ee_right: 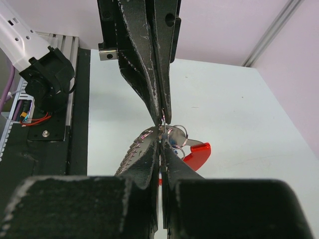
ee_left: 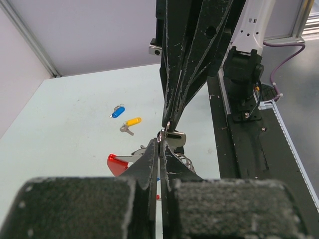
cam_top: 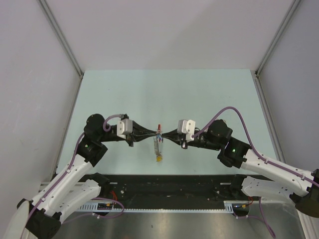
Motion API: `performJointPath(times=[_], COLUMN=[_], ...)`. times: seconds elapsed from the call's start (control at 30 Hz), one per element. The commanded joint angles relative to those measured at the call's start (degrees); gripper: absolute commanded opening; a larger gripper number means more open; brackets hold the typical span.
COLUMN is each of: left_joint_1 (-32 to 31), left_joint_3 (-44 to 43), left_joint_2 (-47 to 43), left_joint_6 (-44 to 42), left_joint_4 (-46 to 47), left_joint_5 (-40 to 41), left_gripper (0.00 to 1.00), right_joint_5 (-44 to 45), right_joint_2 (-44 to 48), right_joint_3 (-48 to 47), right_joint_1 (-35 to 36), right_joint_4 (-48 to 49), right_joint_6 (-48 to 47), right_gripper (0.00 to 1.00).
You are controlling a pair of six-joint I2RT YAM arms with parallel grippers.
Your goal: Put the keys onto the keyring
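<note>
Pale green table and white walls surround two arms meeting tip to tip over the middle. We see the left gripper and the right gripper both closed tight, pinching the keyring between them and holding it off the surface. Its red curved part sticks out sideways and a coiled cord dangles below. Which loop each one pinches we cannot tell. Well apart, a blue-tagged key lies just beside a yellow-tagged key.
</note>
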State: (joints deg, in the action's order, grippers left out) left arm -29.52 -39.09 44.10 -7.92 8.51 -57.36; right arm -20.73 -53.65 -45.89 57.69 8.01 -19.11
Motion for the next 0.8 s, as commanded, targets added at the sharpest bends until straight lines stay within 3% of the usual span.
performJointPath(times=[0.0,0.77], left_joint_1=[-0.28,-0.28], left_joint_3=[-0.02,-0.2], left_joint_2=[-0.77,-0.24], left_joint_6=[0.98,1.24], left_joint_4=[3.26,3.35], left_joint_5=[-1.17,-2.05], left_gripper=[0.0,0.0], right_joint_5=[1.74,0.61], right_joint_2=[1.09,1.09], right_joint_3=[-2.1,-1.84], right_joint_1=[0.32,0.49], right_joint_4=[2.18,2.98], right_joint_6=[0.04,0.22], right_gripper=[0.0,0.0])
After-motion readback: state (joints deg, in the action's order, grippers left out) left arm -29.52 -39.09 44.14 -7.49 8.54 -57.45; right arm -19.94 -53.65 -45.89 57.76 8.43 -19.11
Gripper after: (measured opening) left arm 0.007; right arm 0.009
